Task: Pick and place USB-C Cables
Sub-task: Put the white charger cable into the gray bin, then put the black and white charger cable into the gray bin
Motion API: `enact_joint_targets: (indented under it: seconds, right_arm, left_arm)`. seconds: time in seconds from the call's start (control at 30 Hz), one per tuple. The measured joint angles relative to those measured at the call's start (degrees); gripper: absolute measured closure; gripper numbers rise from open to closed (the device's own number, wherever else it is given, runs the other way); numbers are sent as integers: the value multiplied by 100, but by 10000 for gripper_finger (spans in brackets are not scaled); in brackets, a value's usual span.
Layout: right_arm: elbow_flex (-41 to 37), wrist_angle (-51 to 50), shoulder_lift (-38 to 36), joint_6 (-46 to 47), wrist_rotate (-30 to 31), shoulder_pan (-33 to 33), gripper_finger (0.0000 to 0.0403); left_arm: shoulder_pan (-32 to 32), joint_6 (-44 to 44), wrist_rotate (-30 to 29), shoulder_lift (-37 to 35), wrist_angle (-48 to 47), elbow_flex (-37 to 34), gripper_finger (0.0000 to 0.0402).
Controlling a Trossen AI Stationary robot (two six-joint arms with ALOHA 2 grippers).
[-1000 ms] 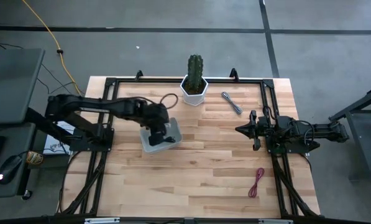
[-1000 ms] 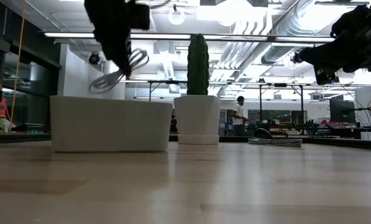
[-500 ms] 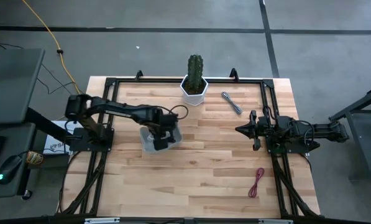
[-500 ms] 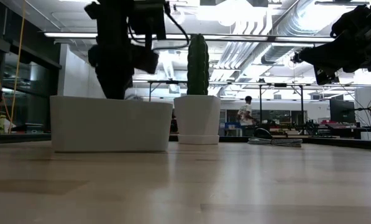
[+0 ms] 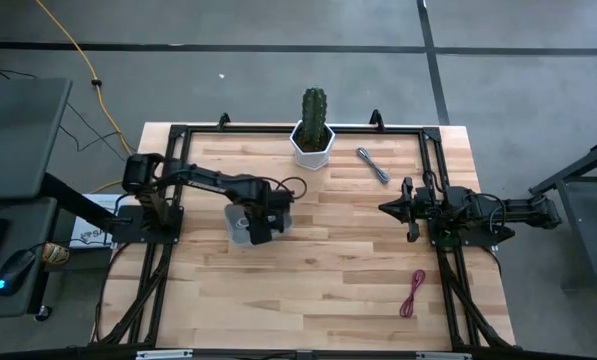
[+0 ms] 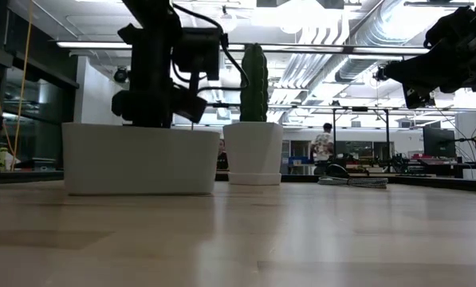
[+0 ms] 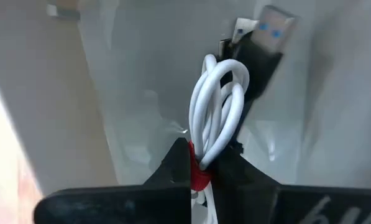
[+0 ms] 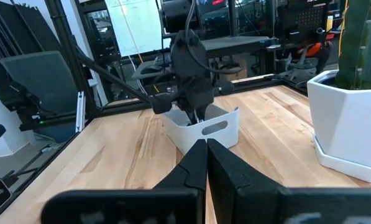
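White with a red tie, the cable bundle [image 7: 217,112] is clamped in the left gripper [image 7: 201,163] jaws, its long axis running crosswise to them inside the white bin [image 5: 236,232]; the right gripper [image 5: 386,208], closed empty, hangs well apart.
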Motion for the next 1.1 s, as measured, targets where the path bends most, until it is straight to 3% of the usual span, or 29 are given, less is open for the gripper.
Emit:
enact_joint_targets:
  seconds: [0.37, 0.63, 1.1]
  right_arm:
    - [-2, 0, 0, 0, 0, -2, 402]
    - [-2, 0, 0, 0, 0, 0, 402]
    - [0, -1, 0, 0, 0, 0, 402]
  left_arm:
    - [-2, 17, -4, 70, 91, 0, 388]
    - [-34, 197, -20, 68, 77, 0, 356]
    - [-98, 217, 13, 66, 59, 0, 228]
